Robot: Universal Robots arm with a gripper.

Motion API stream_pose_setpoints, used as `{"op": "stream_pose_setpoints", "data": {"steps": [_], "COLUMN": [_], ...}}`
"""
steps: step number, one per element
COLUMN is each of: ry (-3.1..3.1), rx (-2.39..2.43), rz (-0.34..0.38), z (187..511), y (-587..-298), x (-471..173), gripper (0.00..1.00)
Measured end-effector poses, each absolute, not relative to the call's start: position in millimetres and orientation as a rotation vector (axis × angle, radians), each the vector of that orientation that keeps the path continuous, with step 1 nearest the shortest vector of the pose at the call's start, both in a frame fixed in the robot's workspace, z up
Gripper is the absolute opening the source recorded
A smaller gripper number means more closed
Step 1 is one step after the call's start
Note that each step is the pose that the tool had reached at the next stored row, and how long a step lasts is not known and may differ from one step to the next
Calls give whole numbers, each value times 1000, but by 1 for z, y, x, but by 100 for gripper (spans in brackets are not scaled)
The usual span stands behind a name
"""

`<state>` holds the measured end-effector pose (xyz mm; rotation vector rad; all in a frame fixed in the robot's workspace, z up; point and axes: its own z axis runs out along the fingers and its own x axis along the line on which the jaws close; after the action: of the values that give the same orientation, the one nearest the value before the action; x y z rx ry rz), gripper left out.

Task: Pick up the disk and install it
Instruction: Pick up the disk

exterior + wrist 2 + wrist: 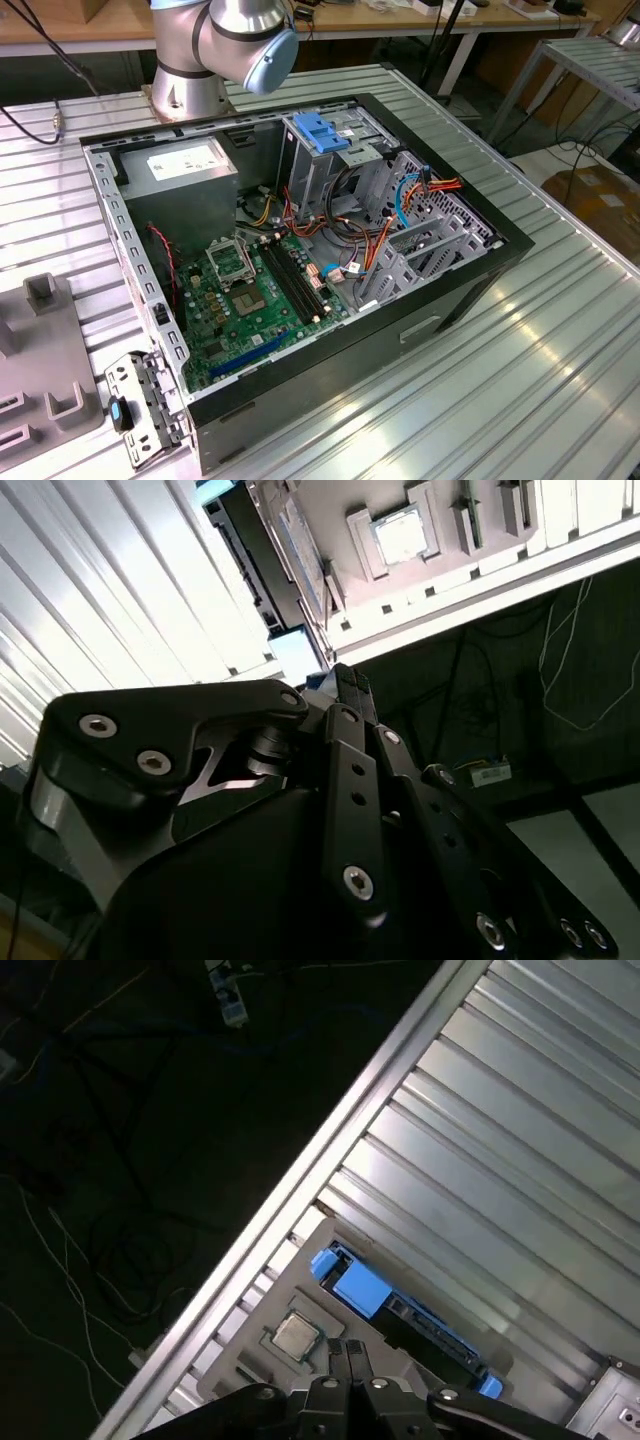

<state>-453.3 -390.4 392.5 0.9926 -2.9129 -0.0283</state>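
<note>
The disk [425, 1322] stands on its edge in a slot of a grey fixture tray [250, 1360], its dark body between blue side rails. In the second wrist view the disk [262, 555] shows its white label edge beside the same tray [440, 570]. My gripper [348, 1352] hovers above the tray, close to the disk's near blue end, with its black fingers pressed together and nothing between them. The gripper [346, 680] points at that blue end in the second wrist view too.
A processor chip [296, 1335] lies in a pocket of the tray next to the disk. The ribbed metal table [520, 1140] ends at an edge with dark floor and cables beyond. The open computer case [300, 250] holds a drive cage with a blue top [320, 135] and a grey power supply [185, 165].
</note>
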Motion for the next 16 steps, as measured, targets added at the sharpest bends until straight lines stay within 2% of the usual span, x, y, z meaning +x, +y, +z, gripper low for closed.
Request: {"op": "stream_pose_setpoints", "data": {"steps": [16], "ry": [-2863], "rx": [1268], "rz": [18], "z": [387], "y": [-382], "x": [-453], "gripper": [11]}}
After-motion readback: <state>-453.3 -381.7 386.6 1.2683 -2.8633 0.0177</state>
